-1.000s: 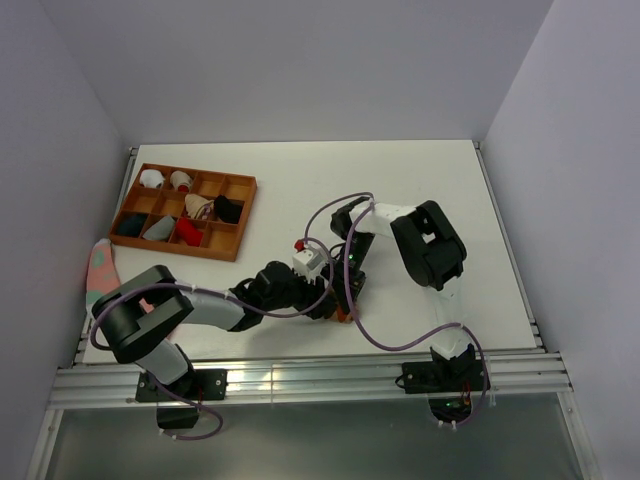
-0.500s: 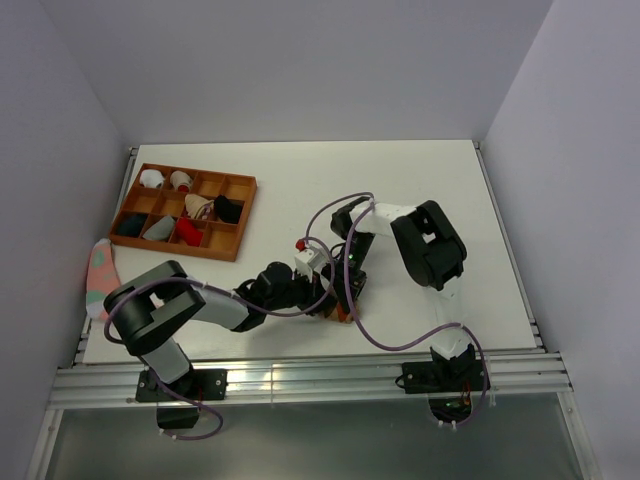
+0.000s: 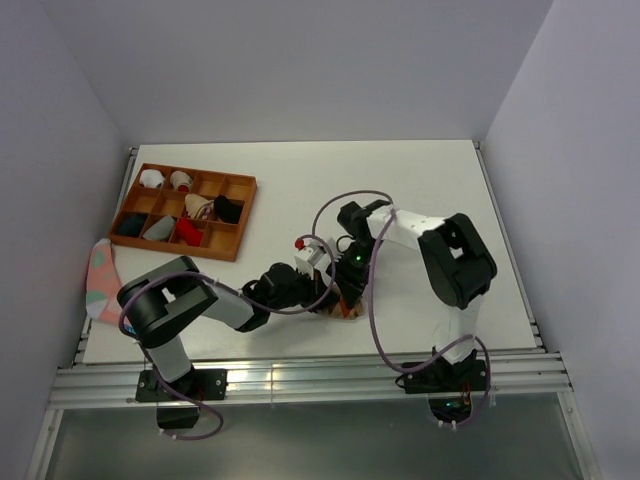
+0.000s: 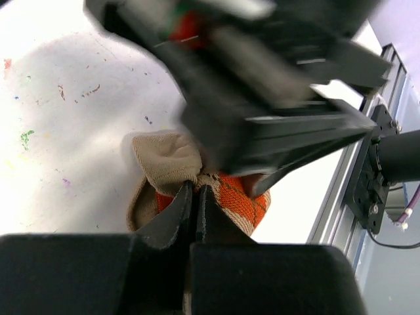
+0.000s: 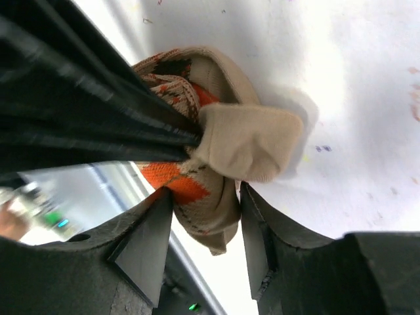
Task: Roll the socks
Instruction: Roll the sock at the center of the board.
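The argyle sock (image 5: 249,141) lay bunched, only partly rolled; the left gripper (image 4: 195,191) was pinched shut on its fabric; the right gripper (image 5: 207,200) straddled it, jaws apart; tightening remained.

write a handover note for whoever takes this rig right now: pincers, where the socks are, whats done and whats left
Left pincer: shut, pinching a fold of the tan argyle sock.
Right pincer: open, its fingers astride the same sock, apparently not clamping it.
Where: the sock sits bunched on the table near the front edge, between the two arms. Only this one sock can be made out in the lump.
Done: the sock is gathered into a loose lump, not a tidy roll.
Left: tighten and finish the roll, probably re-gripping with the right pincer first.
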`<state>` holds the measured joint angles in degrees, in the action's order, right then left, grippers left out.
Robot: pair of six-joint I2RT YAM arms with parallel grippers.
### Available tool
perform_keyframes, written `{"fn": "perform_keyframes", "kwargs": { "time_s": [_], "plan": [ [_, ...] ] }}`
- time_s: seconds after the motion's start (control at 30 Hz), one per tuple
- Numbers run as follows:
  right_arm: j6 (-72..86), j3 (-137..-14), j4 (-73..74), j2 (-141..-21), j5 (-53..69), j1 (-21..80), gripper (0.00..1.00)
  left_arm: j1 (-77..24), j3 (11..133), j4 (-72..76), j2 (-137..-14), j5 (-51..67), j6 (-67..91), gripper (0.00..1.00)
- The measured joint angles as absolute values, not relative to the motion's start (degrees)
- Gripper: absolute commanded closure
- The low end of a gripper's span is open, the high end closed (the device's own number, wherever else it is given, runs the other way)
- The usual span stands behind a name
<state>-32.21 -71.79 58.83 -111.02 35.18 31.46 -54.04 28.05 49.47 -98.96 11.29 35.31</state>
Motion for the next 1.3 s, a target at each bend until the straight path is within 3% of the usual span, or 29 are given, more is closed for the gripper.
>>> {"fn": "perform_keyframes", "kwargs": {
  "time_s": [0.37, 0.8, 1.3],
  "plan": [
    [-35.77, -57.76, 44.45, -92.05, 32.36, 28.62, 0.45, -53.91, 28.05, 53.01, -101.58, 10.41, 38.57, 1.0],
    [-43.68, -44.88, 37.71, -75.42, 32.8, 27.99, 0.4, -53.87, 28.27, 54.85, -103.15, 10.44, 40.16, 1.0],
    [-46.04, -39.99, 33.47, -70.0, 30.61, 35.33, 0.37, -53.82, 29.61, 55.68, -105.25, 10.72, 41.25, 1.0]
  ]
}}
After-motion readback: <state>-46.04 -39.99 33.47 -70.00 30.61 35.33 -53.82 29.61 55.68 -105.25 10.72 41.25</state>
